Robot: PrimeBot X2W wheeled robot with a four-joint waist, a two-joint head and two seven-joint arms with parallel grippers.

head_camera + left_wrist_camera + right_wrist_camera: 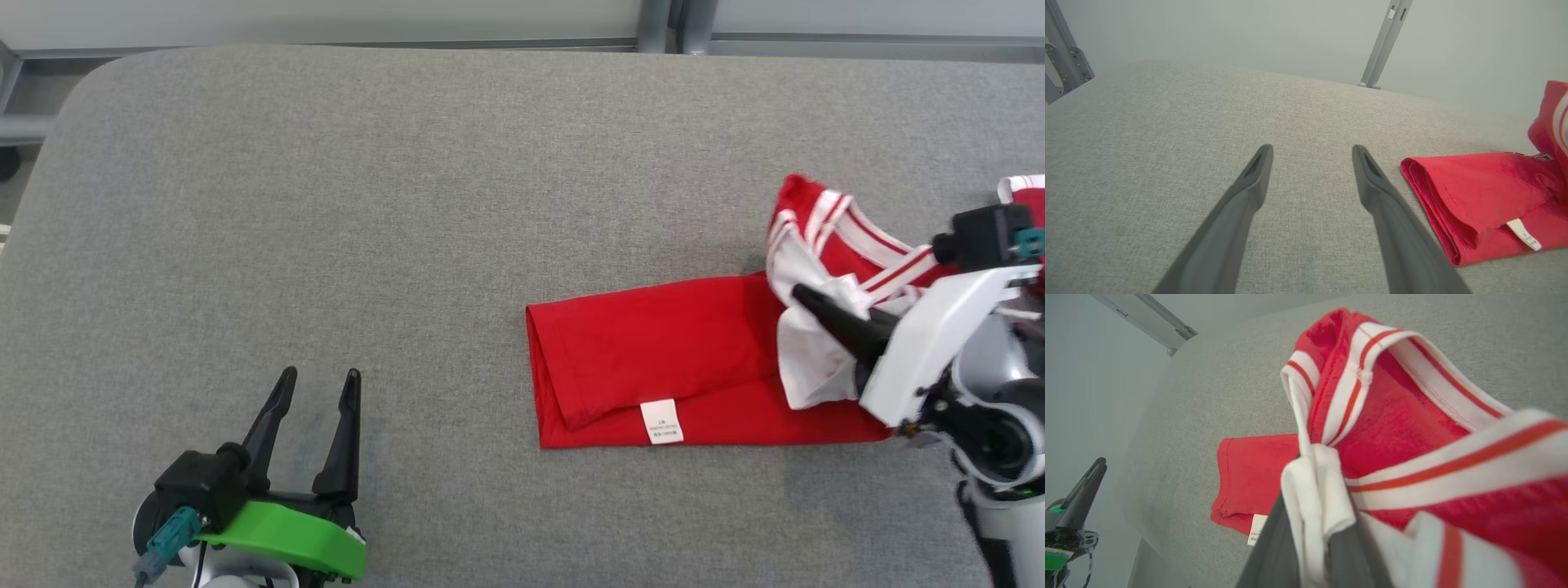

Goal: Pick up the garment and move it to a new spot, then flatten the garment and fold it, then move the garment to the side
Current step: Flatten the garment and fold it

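The left gripper hangs over the grey table, fingers apart. To its right lies the folded red garment. The garment's far, white-trimmed end is raised, pinched between the right gripper's fingers.

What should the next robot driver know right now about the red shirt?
Left gripper: open, empty, over the grey table, apart from the garment.
Right gripper: shut on the garment's white-trimmed end, holding it raised.
Garment: red body lies folded on the table, label showing; striped end bunched up.
Done: seems folded lengthwise.
Left: probably lay the raised end over, finish folding, move it aside.
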